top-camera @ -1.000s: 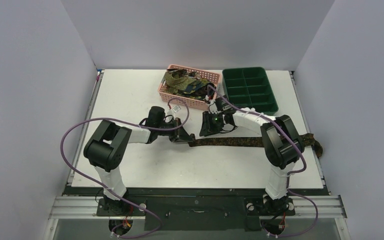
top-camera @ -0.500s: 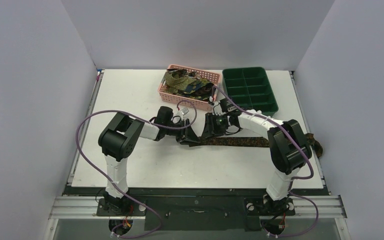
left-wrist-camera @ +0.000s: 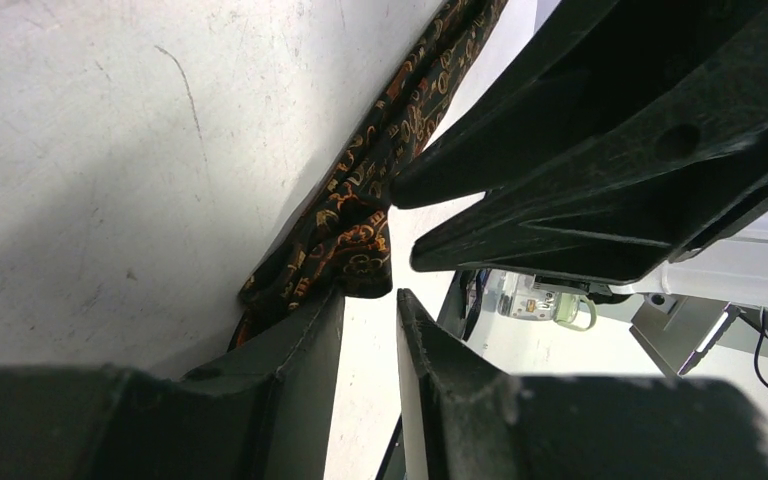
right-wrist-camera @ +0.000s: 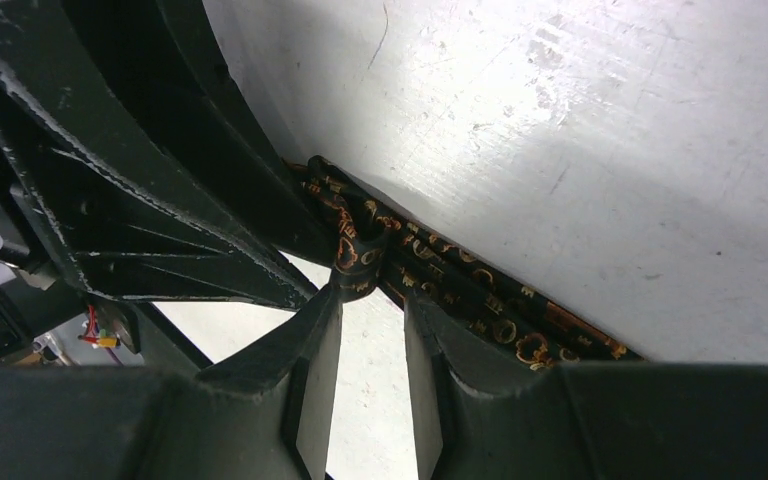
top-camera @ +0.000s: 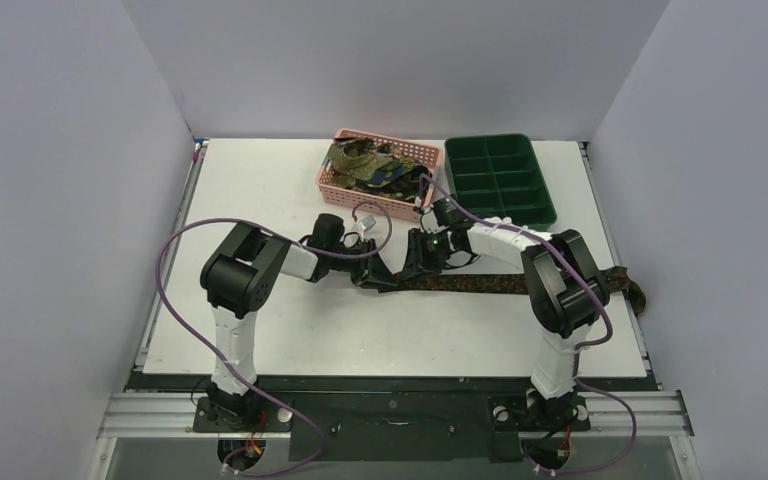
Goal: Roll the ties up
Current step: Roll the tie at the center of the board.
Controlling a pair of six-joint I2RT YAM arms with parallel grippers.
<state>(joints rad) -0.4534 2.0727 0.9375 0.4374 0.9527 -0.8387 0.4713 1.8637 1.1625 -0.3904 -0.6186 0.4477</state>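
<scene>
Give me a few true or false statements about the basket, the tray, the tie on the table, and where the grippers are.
The compartments of the green tray are empty. True.
The pink basket is empty. False: it holds several ties.
One tie lies stretched out on the table. True.
The left gripper and right gripper meet at that tie's right end. False: they meet at its left end.
</scene>
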